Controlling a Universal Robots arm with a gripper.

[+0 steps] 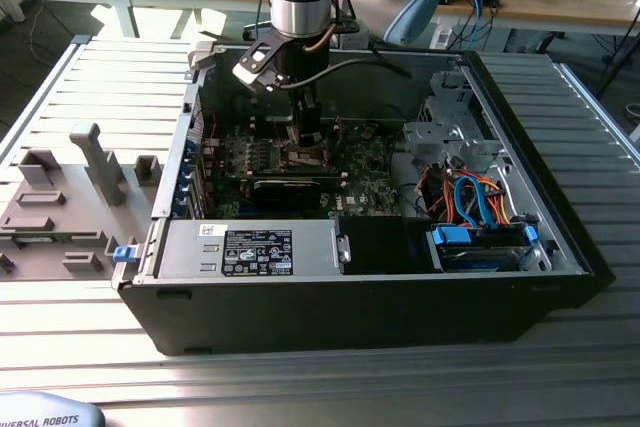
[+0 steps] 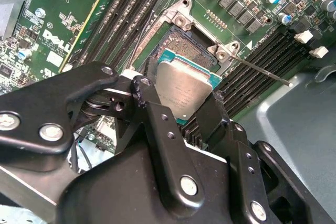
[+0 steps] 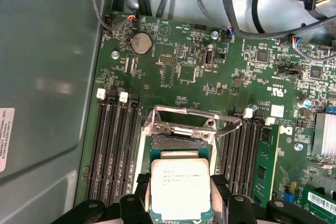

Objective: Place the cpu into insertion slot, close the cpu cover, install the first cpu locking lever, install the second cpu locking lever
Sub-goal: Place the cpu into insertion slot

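Gripper [image 2: 178, 109], clamped on the cpu [image 3: 180, 187] by its edges, holds it over the insertion slot [image 2: 182, 44], seemingly to seat it squarely

Open black computer case [image 1: 300, 322] lying on a slatted metal table [image 1: 400, 377]. On the case floor is a green motherboard [image 1: 370, 172], with a long black card [image 1: 295, 190] across it. A silver power supply [image 1: 250, 247] runs along the case edge nearest the exterior camera. Blue and orange cables [image 1: 480, 202] lead to the drive bay [image 1: 480, 247] in the corner on the exterior view's right. A grey fixture tray [image 1: 60, 217] sits beside the case, at the table's edge on the exterior view's left. First wrist view: coin-cell battery [image 3: 140, 43], black memory slots [image 3: 113, 145] with white latches [image 3: 101, 94], and black cables [image 3: 236, 9] near the board's edge.
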